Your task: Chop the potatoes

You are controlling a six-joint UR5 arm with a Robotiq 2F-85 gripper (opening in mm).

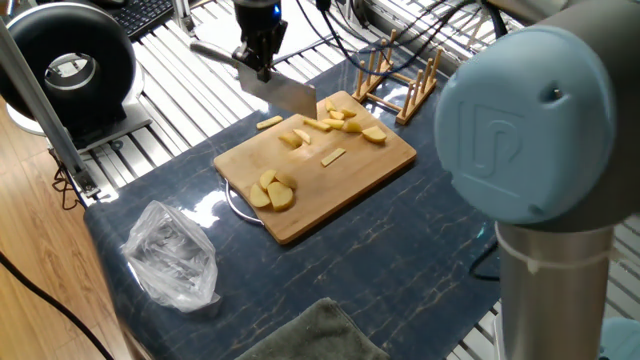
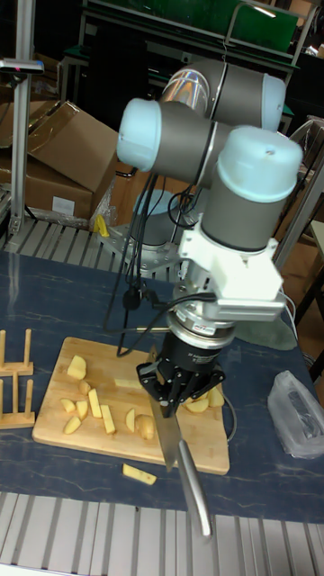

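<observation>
A bamboo board (image 1: 360, 175) lies on the dark mat with pale-yellow potatoes on it. A cluster of pieces (image 1: 346, 122) sits at the far end and rounded pieces (image 1: 272, 191) at the near end. One stick (image 1: 333, 155) lies mid-board, and one stick (image 1: 267, 122) lies off the board on the mat. My gripper (image 1: 257, 52) is shut on a knife; its blade (image 1: 287, 94) hangs over the board's back-left edge. In the tall fixed view the gripper (image 2: 176, 389) holds the blade (image 2: 167, 438) edge-down in the air above the board, with the handle (image 2: 195, 499) sticking out past the board (image 2: 49, 423).
A wooden rack (image 1: 402, 78) stands just behind the board. A crumpled plastic bag (image 1: 172, 255) and a grey cloth (image 1: 305, 335) lie at the near side. A black round device (image 1: 65, 62) stands at the far left. My arm's big joint (image 1: 530, 130) fills the right.
</observation>
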